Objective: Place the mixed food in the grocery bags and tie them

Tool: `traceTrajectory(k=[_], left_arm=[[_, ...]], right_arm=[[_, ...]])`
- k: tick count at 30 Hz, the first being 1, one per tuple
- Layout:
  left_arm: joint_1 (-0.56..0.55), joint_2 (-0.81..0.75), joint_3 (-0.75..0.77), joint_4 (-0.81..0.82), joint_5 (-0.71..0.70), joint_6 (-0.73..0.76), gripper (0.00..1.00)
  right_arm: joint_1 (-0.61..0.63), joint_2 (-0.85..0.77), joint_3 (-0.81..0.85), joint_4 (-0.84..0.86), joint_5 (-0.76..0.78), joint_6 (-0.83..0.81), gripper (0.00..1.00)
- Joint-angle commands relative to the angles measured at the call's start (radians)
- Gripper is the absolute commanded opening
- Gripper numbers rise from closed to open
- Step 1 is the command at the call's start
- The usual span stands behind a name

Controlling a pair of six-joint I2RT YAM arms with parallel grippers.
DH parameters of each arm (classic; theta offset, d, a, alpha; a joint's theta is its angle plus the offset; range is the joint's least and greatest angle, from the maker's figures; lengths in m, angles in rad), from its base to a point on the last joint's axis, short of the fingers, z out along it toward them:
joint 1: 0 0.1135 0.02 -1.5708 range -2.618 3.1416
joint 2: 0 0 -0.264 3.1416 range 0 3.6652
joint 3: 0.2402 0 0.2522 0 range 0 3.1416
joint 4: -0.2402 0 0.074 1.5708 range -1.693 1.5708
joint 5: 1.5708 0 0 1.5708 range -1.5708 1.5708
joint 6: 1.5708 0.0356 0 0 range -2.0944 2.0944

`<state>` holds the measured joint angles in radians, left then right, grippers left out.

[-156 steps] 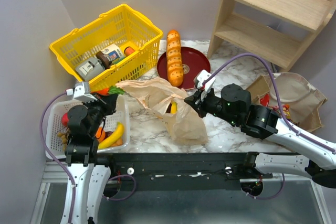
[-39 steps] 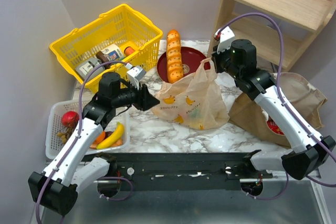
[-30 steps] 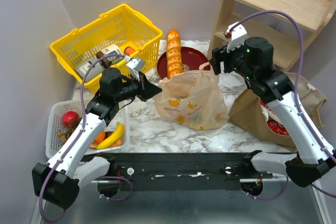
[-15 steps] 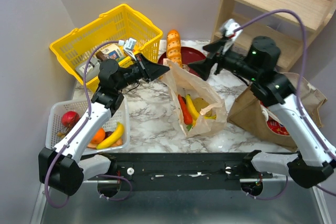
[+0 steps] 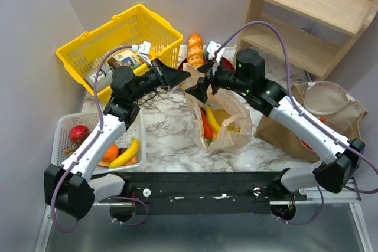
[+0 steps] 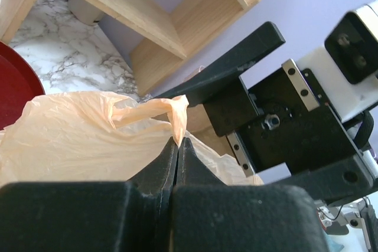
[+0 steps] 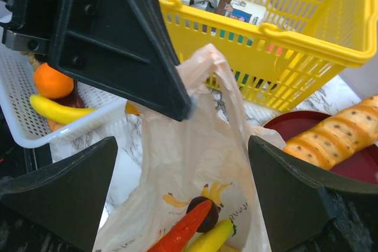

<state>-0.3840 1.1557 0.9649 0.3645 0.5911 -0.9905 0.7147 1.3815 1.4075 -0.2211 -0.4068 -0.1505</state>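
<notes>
Tan and crinkly, the plastic bag (image 5: 227,125) stands on the marble bench (image 5: 165,135) between the two arms, with its mouth gaping upward. The left end effector (image 5: 185,78) is clamped tight on one twisted handle (image 6: 150,107) of that bag, and the left wrist view shows the thin film pinched between its closed fingers. The right end effector (image 5: 198,84) is spread wide just beside the same handle and grips nothing. Its two fingers stand on either side of the bag's mouth in the right wrist view. Whether one of them brushes the film cannot be told.

Inside the bag lie a yellow banana (image 5: 214,119), a long red-orange vegetable (image 5: 205,124) and a small dark round piece (image 7: 204,213). The brown paper bag (image 5: 331,107) sits at the right end of the bench, apart from both end effectors. On the left, the white mesh tray (image 5: 57,146) holds a second banana (image 5: 125,153), an orange (image 5: 110,150) and a red fruit (image 5: 78,134). The yellow basket (image 5: 118,33) stands behind the tray.
</notes>
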Motion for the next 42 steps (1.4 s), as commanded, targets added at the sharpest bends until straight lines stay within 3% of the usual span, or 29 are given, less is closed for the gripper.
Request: traceTrajectory(k=[1, 5, 8, 9, 11, 12, 14, 15, 18, 22, 25, 27, 31, 33, 37, 42], left_arm=[[-0.004, 0.013, 0.024, 0.040, -0.022, -0.005, 0.00], [-0.004, 0.012, 0.018, 0.045, -0.022, -0.008, 0.00], [-0.004, 0.009, 0.015, 0.062, -0.019, -0.019, 0.00], [-0.004, 0.010, 0.014, 0.068, -0.014, -0.023, 0.00], [-0.004, 0.012, 0.015, 0.070, -0.007, -0.025, 0.00], [-0.004, 0.013, 0.015, 0.082, 0.018, -0.020, 0.04], [0.002, 0.010, 0.027, 0.062, 0.030, 0.013, 0.25], [0.007, 0.004, 0.035, 0.015, 0.032, 0.033, 0.52], [0.042, -0.043, 0.061, -0.091, 0.006, 0.139, 0.84], [0.102, -0.144, 0.075, -0.177, -0.007, 0.272, 0.99], [0.115, -0.201, 0.055, -0.194, 0.027, 0.393, 0.99], [0.116, -0.215, 0.026, -0.165, 0.122, 0.453, 0.99], [0.103, -0.215, -0.043, 0.002, 0.275, 0.402, 0.99], [0.077, -0.215, -0.090, 0.109, 0.289, 0.380, 0.99], [0.014, -0.183, -0.133, 0.145, 0.268, 0.411, 0.99], [-0.050, -0.137, -0.198, 0.273, 0.260, 0.380, 0.98]], right_arm=[[0.031, 0.030, -0.033, 0.092, 0.009, -0.035, 1.00], [0.037, 0.068, -0.044, 0.126, 0.043, -0.035, 0.99], [0.038, 0.089, -0.048, 0.137, 0.086, -0.029, 0.88], [0.038, 0.099, -0.051, 0.144, 0.097, -0.026, 0.70], [0.038, 0.099, -0.064, 0.163, 0.124, -0.017, 0.50], [0.038, 0.096, -0.071, 0.175, 0.132, -0.011, 0.21], [0.038, 0.085, -0.074, 0.174, 0.137, -0.001, 0.07], [0.038, 0.074, -0.079, 0.172, 0.132, 0.000, 0.01], [0.037, 0.027, -0.108, 0.151, 0.085, 0.008, 0.01], [0.032, -0.010, -0.090, 0.060, -0.024, 0.052, 0.01], [0.008, -0.030, -0.053, -0.006, -0.151, 0.113, 0.01], [0.003, -0.041, -0.019, -0.041, -0.213, 0.147, 0.01], [-0.003, -0.038, 0.027, -0.066, -0.363, 0.251, 0.01], [-0.007, -0.022, 0.054, -0.078, -0.400, 0.279, 0.01], [-0.023, 0.020, 0.088, -0.072, -0.498, 0.362, 0.01], [-0.035, 0.054, 0.094, -0.069, -0.495, 0.388, 0.01]])
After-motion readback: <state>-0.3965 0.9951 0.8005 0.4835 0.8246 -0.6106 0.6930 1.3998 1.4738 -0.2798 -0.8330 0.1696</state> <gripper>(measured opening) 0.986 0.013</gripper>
